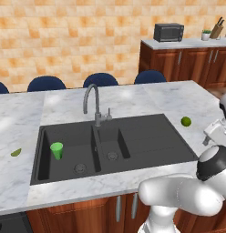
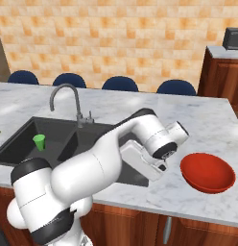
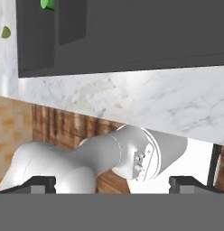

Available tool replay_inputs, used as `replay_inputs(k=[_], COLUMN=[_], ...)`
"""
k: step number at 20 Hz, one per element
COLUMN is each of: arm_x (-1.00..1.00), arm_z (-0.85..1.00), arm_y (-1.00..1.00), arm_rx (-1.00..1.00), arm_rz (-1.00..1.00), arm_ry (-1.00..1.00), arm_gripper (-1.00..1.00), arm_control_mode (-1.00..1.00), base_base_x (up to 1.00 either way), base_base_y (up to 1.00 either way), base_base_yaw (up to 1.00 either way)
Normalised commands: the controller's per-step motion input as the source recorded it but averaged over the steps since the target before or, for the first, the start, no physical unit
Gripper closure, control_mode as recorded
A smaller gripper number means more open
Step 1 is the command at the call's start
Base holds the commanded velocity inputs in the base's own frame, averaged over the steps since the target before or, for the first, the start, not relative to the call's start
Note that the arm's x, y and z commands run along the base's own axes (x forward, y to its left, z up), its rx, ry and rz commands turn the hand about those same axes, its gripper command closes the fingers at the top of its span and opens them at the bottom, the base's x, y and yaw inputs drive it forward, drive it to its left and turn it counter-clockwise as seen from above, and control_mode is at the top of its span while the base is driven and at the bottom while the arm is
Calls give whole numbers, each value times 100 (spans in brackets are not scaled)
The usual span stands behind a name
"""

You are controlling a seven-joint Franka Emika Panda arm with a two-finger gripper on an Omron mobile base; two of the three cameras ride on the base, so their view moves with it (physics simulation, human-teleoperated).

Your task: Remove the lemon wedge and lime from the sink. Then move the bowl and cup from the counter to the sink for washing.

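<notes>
Gripper [image 3: 112, 182]: jaws standing wide apart, holding nothing, hanging over the counter [image 2: 197, 120] beside the bowl [image 2: 208, 172]. Cup [image 1: 56, 150]: standing upright in the sink [image 1: 146, 136], left basin. Lime [image 1: 186, 121], lemon wedge [image 1: 16, 152]: lying on the counter at opposite ends.

A: Which items lie beyond the fingers, on the far side?
B: Four dark blue chair backs [image 1: 100, 79] along an orange tiled wall [image 1: 74, 36].

A: And further off, to the right?
B: A black microwave [image 1: 168, 32], a small potted plant [image 1: 206, 34] and a knife block [image 1: 217, 30] atop a far wooden cabinet [image 1: 187, 63].
</notes>
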Motion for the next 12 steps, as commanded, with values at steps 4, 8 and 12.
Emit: replay_inputs(k=[4, 8, 12], arm_x=[2, 6, 15], arm_z=[4, 1, 4], arm_y=[-24, -25, -17], arm_rx=[-22, -19, -21], arm_rz=[0, 0, 0], arm_ry=[-2, -5, -2], arm_gripper=[-100, -100, -100], arm_control_mode=[-100, -100, -100], base_base_x=[0, 0, 0], base_base_y=[0, 0, 0], base_base_yaw=[0, 0, 0])
